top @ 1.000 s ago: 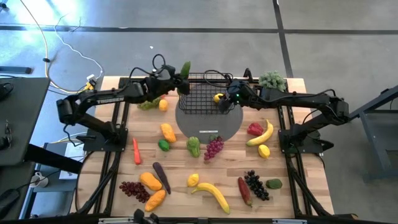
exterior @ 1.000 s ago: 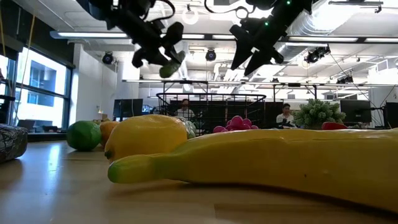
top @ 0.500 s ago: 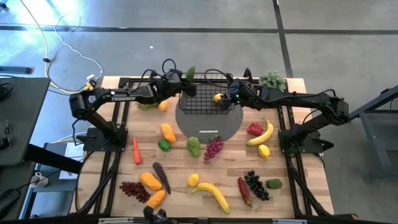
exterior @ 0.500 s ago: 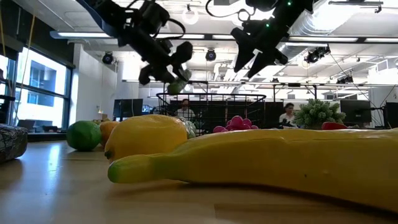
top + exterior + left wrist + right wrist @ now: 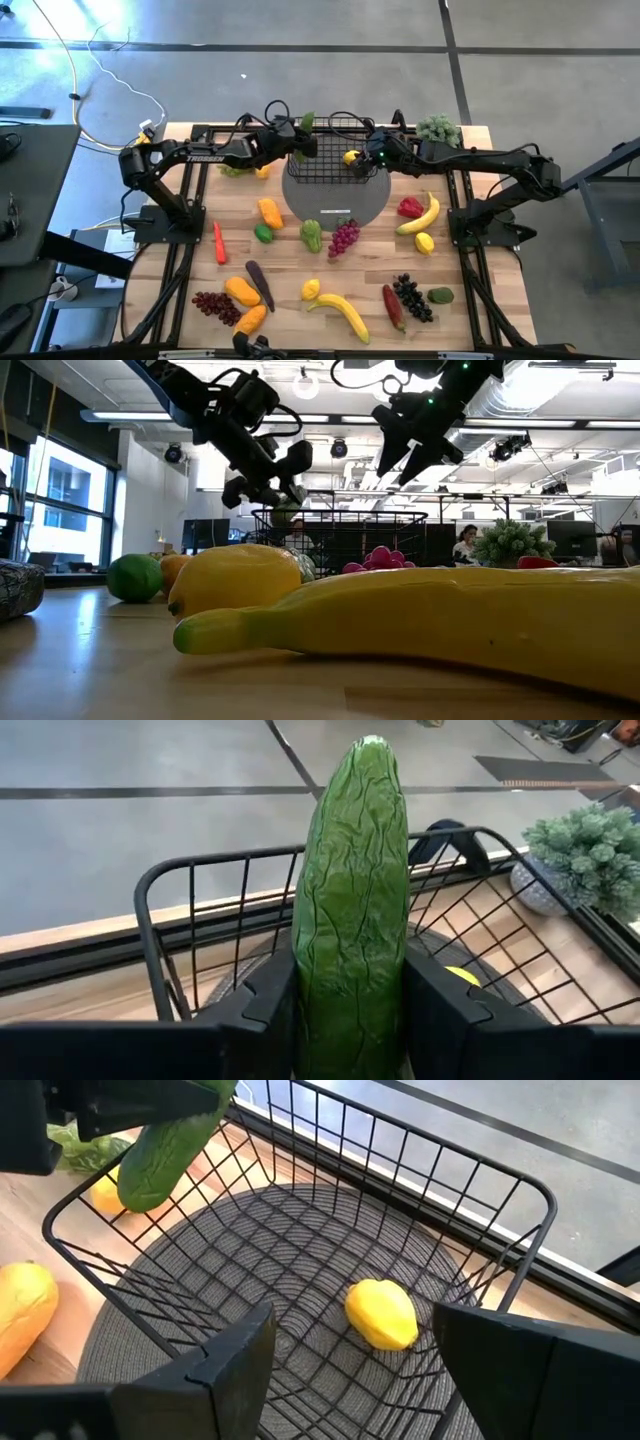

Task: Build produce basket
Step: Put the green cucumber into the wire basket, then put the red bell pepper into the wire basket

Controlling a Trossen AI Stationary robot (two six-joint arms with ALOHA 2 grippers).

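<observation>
The black wire basket (image 5: 335, 150) stands on a grey round mat at the table's far middle. One yellow lemon (image 5: 381, 1315) lies on the basket's floor. My left gripper (image 5: 297, 142) hovers at the basket's left wall, shut on a green cucumber (image 5: 352, 900). In the right wrist view the cucumber (image 5: 170, 1142) slants over the basket's rim. My right gripper (image 5: 362, 165) hangs open over the basket's right part, above the lemon (image 5: 350, 157). Other produce lies scattered on the table's near half. My left gripper pinches the cucumber between its two fingers (image 5: 265, 1005), one on each long side of its lower part (image 5: 350, 990). The cucumber lies across the fingers and sticks out on both sides of them, over the basket's rim (image 5: 200, 868). It is lifted clear of the table.
A bushy grey-green plant (image 5: 438, 128) stands at the far right corner. Lettuce and an orange fruit (image 5: 262, 170) lie under the left arm. Bananas (image 5: 342, 312), grape bunches (image 5: 343, 238), a red pepper (image 5: 409, 207), a carrot (image 5: 219, 243) and an eggplant (image 5: 260, 285) fill the near table.
My left gripper has carried the cucumber down at the basket's left rim, staying shut on it. The cucumber now reaches over the basket.
</observation>
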